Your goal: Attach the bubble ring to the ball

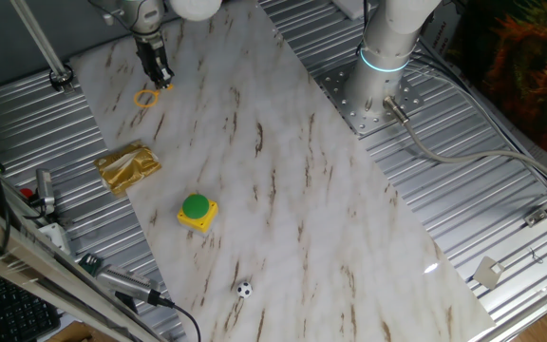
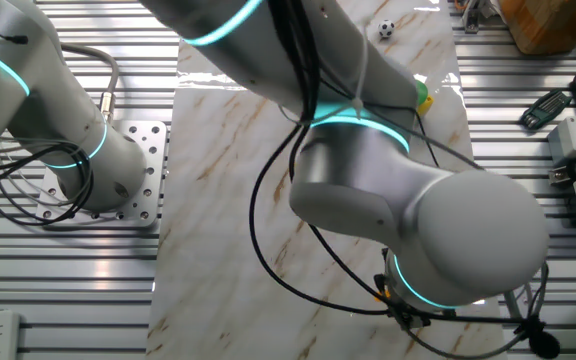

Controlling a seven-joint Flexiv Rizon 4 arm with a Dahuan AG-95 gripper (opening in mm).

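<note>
One fixed view, gripper (image 1: 160,80) holding bubble ring (image 1: 147,97)

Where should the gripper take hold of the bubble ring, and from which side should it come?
Probably best at the short handle or the thin rim, from straight above. The bubble ring already hangs in the gripper, above the marble table. The gripper hangs right at its far edge already, fingers pointing down.
</note>
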